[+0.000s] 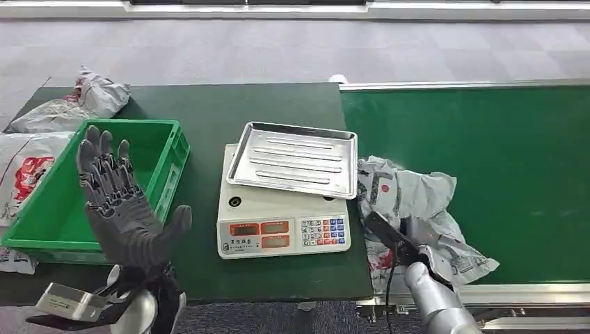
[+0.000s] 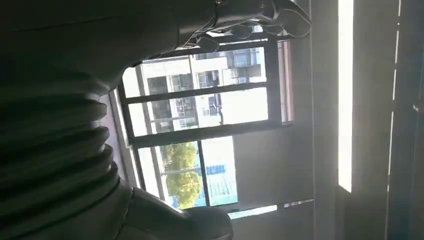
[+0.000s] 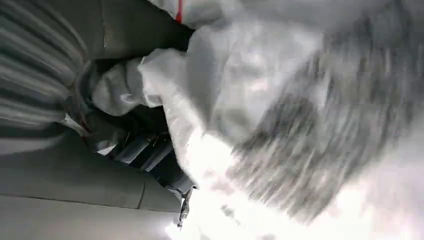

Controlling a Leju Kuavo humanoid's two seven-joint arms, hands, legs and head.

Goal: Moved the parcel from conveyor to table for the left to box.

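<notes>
Parcel (image 1: 410,209) of crumpled grey-white plastic film lies on the green conveyor (image 1: 501,160), at its left edge, just right of the scale (image 1: 282,219) and touching the corner of the steel tray (image 1: 296,160) that sits on it. It looks like a soft mailer bag: light, limp, slack in the skin, probably slippery, and not fragile to judge by its folds. It will sag and drape when lifted, so a hold on a gathered fold or across the bulk should serve better than a pinch at a loose corner.

The right hand (image 1: 407,240) is at the near side of the bag; in the right wrist view the film is bunched against the palm and the fingers (image 3: 145,150) are dug into it, so the hand appears to be gripping the parcel.

The bag's long axis runs from far-left to near-right, its far end toward the tray and its ragged near end toward the conveyor's near rail.

The left hand (image 1: 122,209) is raised over the near edge of the green crate (image 1: 163,153) on the desk (image 1: 209,104), fingers spread apart, holding nothing.
</notes>
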